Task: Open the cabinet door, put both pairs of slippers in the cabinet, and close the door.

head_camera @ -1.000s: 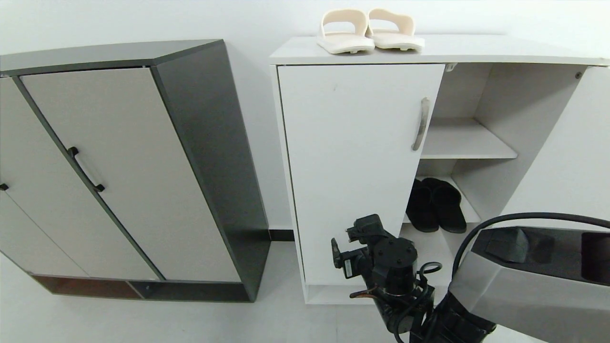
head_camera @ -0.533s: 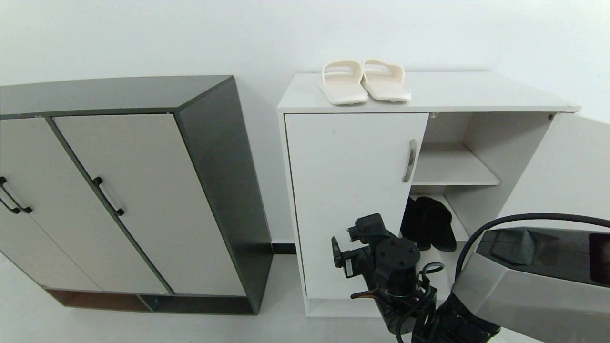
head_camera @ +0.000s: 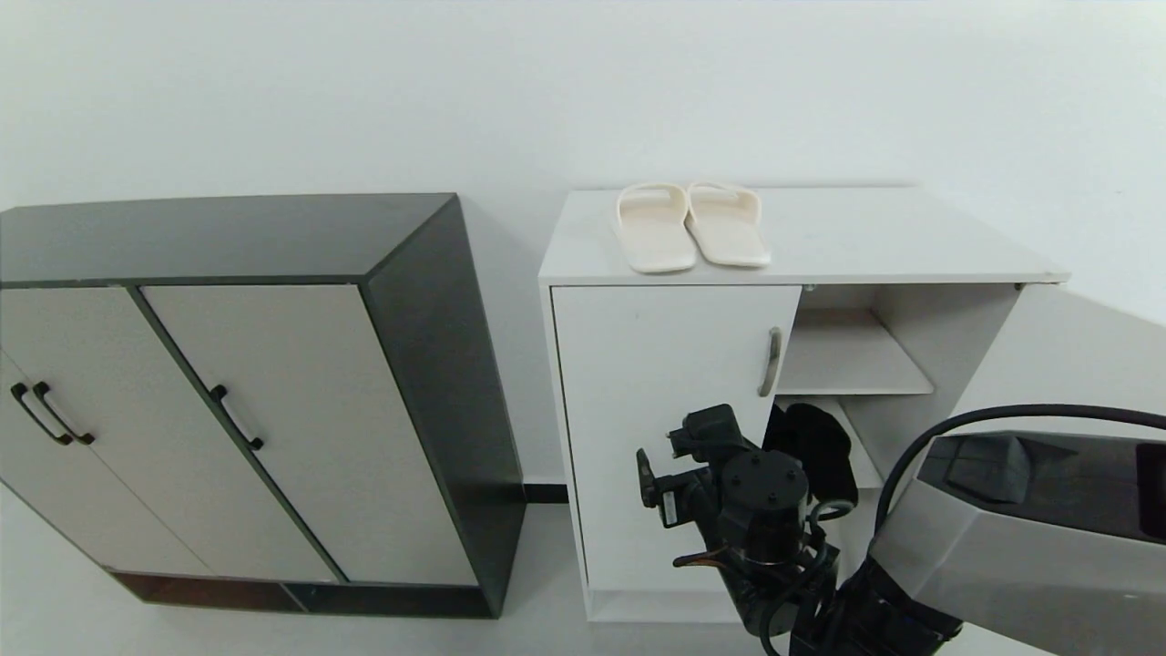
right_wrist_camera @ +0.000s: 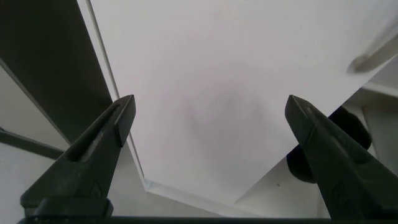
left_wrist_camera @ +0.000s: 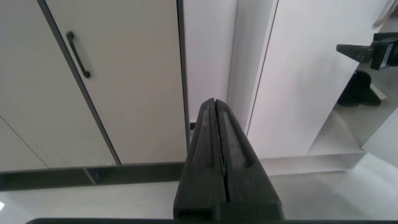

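While the white cabinet [head_camera: 874, 239] stands with its right door [head_camera: 1084, 355] swung wide, the right arm [head_camera: 765, 497] hangs low in front of the shut left door [head_camera: 656, 401]. Its right gripper [right_wrist_camera: 210, 104] faces that panel, fingers spread far apart and empty. The left gripper [left_wrist_camera: 214, 107] is pressed closed on nothing, aimed low toward the gap between the dark cabinet [head_camera: 428, 364] and the white one. The cream slippers [head_camera: 692, 223] lie side by side on the cabinet's top; the black slippers [head_camera: 820, 437] sit on the lower shelf inside.
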